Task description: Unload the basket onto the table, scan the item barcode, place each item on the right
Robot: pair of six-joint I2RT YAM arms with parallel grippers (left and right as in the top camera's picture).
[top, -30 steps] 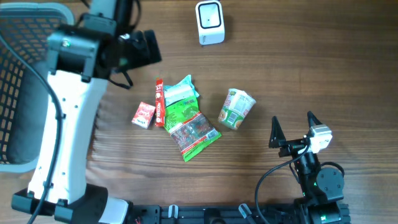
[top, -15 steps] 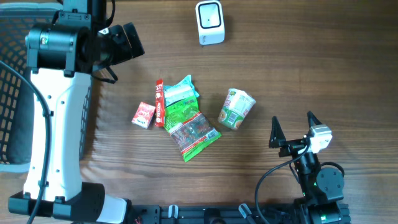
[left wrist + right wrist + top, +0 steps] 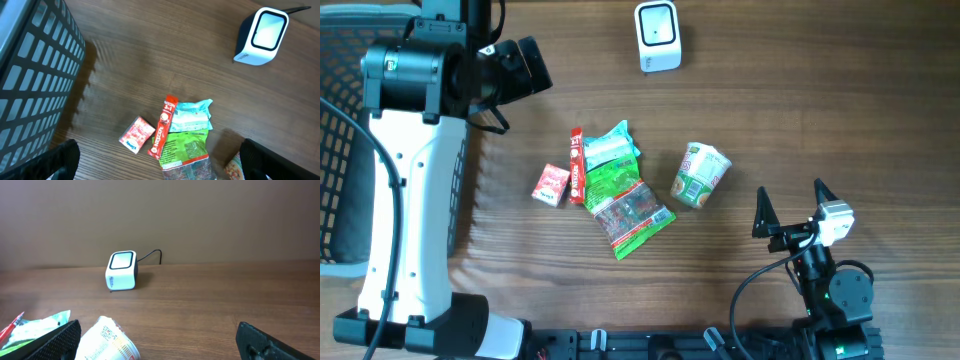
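Note:
Several items lie mid-table: a small red box [image 3: 551,185], a red stick pack [image 3: 575,165], a teal packet [image 3: 612,146], a green snack bag [image 3: 625,200] and a noodle cup [image 3: 700,174] on its side. The white barcode scanner [image 3: 657,36] stands at the far edge. My left gripper [image 3: 160,165] hangs open high above the pile, nothing between its fingers; below it are the red box [image 3: 136,135], stick pack [image 3: 162,127] and scanner [image 3: 261,36]. My right gripper [image 3: 792,205] stands open near the front right, empty, facing the cup [image 3: 107,340] and scanner [image 3: 122,270].
A black mesh basket [image 3: 345,120] stands at the left edge of the table, seen close in the left wrist view as the basket wall [image 3: 30,75]. The scanner's cable [image 3: 152,254] runs off behind it.
The left arm swung left and slightly back toward the basket a second ago, then held still. The right arm and the items have not moved.

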